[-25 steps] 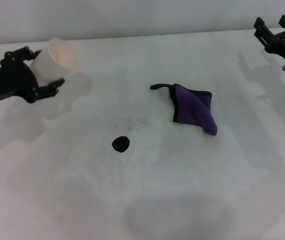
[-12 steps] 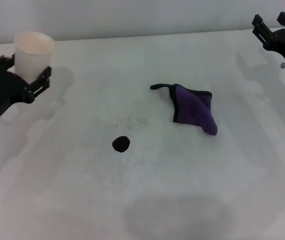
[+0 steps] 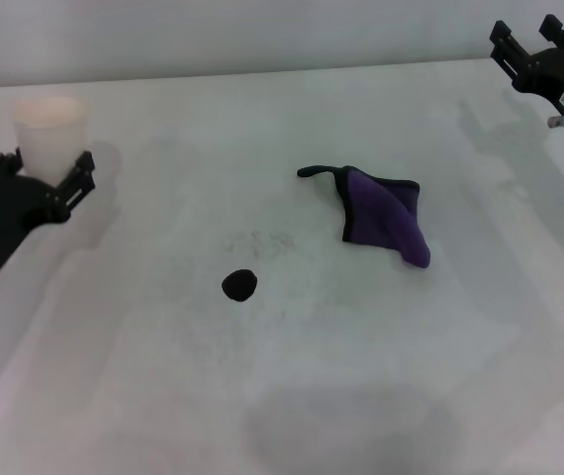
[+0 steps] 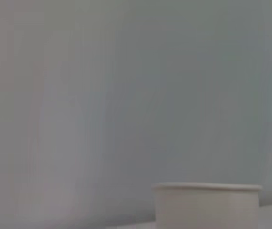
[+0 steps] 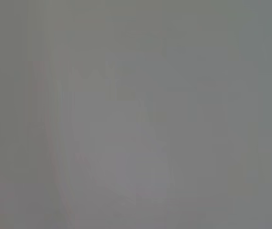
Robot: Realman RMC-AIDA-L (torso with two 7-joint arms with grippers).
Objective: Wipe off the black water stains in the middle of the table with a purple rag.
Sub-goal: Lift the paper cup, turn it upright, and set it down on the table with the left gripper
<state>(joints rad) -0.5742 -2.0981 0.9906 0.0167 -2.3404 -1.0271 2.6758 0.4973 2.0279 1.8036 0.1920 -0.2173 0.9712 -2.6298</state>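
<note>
The purple rag (image 3: pixel 386 218) lies crumpled on the white table (image 3: pixel 292 396), right of the middle, with its black loop pointing left. The black water stain (image 3: pixel 239 285) is a small round blob left of and nearer than the rag, with faint grey specks (image 3: pixel 262 240) beyond it. My left gripper (image 3: pixel 40 163) is at the far left, shut on a white paper cup (image 3: pixel 49 129) that stands upright. The cup's rim also shows in the left wrist view (image 4: pixel 206 202). My right gripper (image 3: pixel 529 45) is open and empty, raised at the far right corner, well away from the rag.
The table's far edge meets a pale wall behind. The right wrist view shows only blank grey. A soft shadow lies on the table near the front edge (image 3: pixel 351 426).
My left gripper has turned the cup from tilted to upright and carried it left toward the table's left side. The right gripper has shifted slightly left. Rag and stain are unmoved.
</note>
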